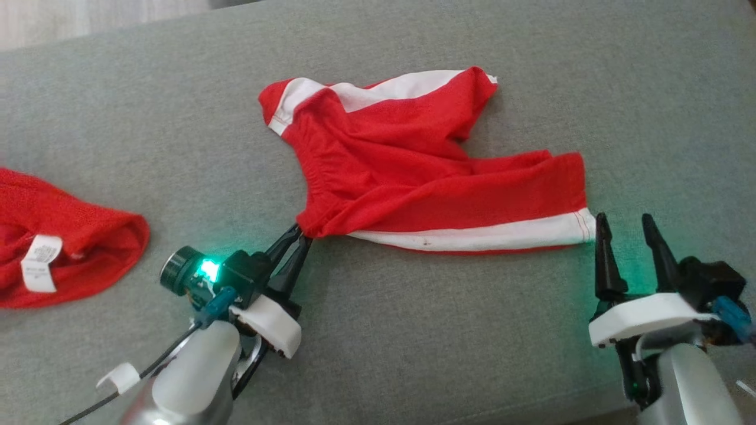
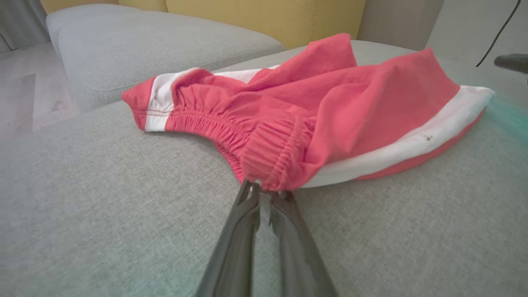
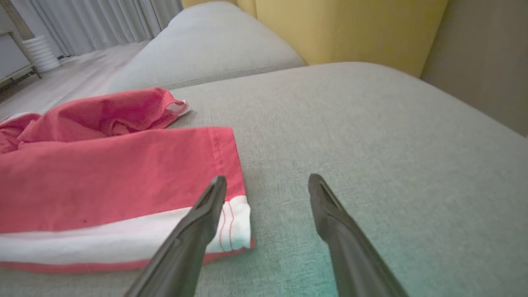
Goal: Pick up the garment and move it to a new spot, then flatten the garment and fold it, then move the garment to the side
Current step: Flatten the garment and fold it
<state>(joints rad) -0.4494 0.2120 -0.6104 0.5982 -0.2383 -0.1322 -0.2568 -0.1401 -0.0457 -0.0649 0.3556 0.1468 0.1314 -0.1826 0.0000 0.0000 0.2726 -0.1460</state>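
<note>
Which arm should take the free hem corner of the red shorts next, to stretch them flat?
Right. The right gripper has open fingers just beside the shorts' white-striped hem corner, while the left gripper is clamped on the waistband.

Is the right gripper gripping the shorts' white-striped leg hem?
No, the right gripper stands open beside the hem corner of the red shorts, with bare cushion between its jaws.

Red garment (image 1: 413,171) with white side stripes; plain grey cushion (image 1: 413,330); mustard-yellow backrest (image 2: 268,20).
</note>
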